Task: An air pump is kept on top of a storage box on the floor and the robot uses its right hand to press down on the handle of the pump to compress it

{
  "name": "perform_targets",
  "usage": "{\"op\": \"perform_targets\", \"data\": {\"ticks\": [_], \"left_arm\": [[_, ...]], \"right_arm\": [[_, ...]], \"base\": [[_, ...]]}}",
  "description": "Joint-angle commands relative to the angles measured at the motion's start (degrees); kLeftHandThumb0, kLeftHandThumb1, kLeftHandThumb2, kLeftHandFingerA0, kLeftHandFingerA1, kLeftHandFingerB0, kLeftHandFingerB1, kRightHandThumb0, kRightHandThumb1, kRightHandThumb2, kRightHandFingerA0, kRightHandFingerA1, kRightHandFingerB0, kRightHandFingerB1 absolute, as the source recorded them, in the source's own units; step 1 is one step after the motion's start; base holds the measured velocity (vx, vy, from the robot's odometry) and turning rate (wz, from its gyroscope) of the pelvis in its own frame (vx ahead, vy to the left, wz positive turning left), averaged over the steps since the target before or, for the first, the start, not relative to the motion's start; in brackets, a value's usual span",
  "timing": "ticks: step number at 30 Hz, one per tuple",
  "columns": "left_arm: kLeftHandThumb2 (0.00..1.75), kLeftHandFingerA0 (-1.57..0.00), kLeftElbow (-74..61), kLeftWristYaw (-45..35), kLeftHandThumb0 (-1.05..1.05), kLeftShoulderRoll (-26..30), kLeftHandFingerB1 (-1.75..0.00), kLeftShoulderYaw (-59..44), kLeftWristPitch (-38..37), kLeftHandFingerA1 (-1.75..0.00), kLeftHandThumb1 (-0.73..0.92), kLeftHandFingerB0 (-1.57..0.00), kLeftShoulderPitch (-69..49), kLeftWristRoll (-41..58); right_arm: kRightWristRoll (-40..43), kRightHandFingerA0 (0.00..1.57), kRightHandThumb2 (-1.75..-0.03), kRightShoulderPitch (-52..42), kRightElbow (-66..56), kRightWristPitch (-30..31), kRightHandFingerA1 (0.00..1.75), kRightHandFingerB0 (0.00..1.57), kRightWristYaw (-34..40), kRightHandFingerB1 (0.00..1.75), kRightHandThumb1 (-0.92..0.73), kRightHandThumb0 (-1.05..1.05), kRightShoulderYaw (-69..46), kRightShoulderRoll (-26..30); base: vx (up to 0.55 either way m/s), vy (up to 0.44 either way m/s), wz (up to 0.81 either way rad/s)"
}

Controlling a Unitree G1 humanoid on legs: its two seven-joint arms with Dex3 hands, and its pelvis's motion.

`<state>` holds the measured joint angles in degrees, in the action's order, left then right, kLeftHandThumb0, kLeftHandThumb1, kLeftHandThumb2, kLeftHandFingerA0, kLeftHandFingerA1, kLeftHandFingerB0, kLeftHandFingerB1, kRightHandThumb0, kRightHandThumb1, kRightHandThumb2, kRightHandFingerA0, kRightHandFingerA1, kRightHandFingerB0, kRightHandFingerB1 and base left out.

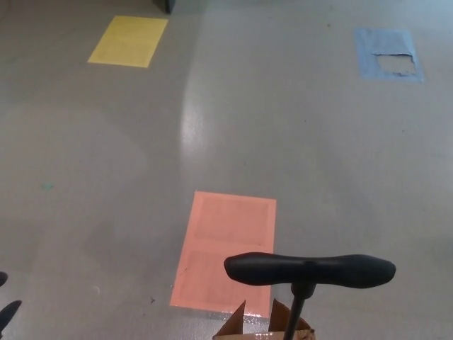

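Observation:
The air pump's black T-shaped handle (309, 269) stands raised at the bottom centre-right, lying level across the picture. Its thin black shaft (296, 317) runs down into the brown cardboard flaps of the storage box (244, 324), of which only the top edge shows at the bottom border. Nothing touches the handle. A small black part of my left hand (7, 312) pokes in at the bottom left corner, far from the pump. My right hand does not show.
The grey floor carries coloured rectangles: an orange one (225, 248) just behind the pump, a yellow one (128, 41) at the far left, and a worn blue one (388, 54) at the far right. A dark object's corner (163, 6) sits at the top edge.

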<state>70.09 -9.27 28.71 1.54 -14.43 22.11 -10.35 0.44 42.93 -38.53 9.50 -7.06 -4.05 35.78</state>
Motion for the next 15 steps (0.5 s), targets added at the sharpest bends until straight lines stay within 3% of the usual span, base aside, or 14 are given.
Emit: {"op": "perform_targets", "data": {"ticks": [1,5,6,15], "left_arm": [[0.63,-0.25,1.0,-2.1,-0.62,1.6,-0.28,0.5,-1.8,-0.31,0.8,-0.19,0.7,-0.6],[0.63,-0.25,0.9,-2.3,-0.62,1.7,-0.28,0.5,-1.7,-0.31,0.8,-0.18,0.7,-0.7],[0.88,-0.17,0.9,-2.3,-0.67,1.7,-0.39,0.5,-1.7,-0.42,0.67,-0.13,0.6,-0.6],[0.93,-0.19,0.8,-2.9,-0.72,1.6,-0.4,0.4,-2.6,-0.45,0.66,-0.11,0.4,-0.4]], "right_arm": [[2.5,0.06,-1.11,6.5,-11.4,16.6,0.18,0.07,-14.7,0.18,-0.82,-0.87,13.8,5.5],[-0.4,0.06,-1.11,4.2,-13.2,17.4,0.2,0.06,-14.6,0.21,-0.83,-0.85,17.8,5.1],[-1.5,0.05,-1.14,3.2,-13.5,17.2,0.17,0.05,-14.7,0.18,-0.85,-0.86,19.2,5.1],[-11.7,0.0,-1.11,-8.2,-13.2,19.0,0.27,0.06,-12.3,0.25,-0.78,-0.81,33.5,2.9]], "base": [[0.0,0.0,0.0],[0.0,0.0,0.0],[0.0,0.0,0.0],[0.0,0.0,0.0]]}}
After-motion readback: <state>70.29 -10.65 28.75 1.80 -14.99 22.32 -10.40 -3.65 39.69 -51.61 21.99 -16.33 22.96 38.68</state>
